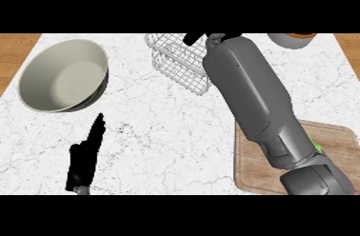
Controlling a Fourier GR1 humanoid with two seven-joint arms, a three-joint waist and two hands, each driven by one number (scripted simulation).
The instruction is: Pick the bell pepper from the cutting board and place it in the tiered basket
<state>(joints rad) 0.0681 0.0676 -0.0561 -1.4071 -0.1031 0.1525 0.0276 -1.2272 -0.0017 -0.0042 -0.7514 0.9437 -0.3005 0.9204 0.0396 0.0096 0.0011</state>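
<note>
- The white marble counter (162,135) fills the view, with a wooden strip along its left and right sides.
- The right forearm (253,92) comes in at the lower right corner and slants up and to the left across the counter. It lies stretched out, and its wrist end is over the basket.
- A pale, empty bowl (63,75) sits at the upper left, close to the left hand's fingertips and well apart from the right arm.
- The wooden cutting board (337,140) lies at the lower right, and the forearm covers much of it.
- The wire tiered basket (175,59) stands at the top centre, its right side hidden by the forearm.
- The left hand (83,161) rests near the lower left edge, fingers straight and together, pointing up, touching nothing.
- The right hand (193,38) shows only as a black bit at the top edge above the basket. I cannot tell its state.
- A grey container (292,40) is cut off at the top right.
- A green sliver shows over the cutting board, against the forearm's right side.
</note>
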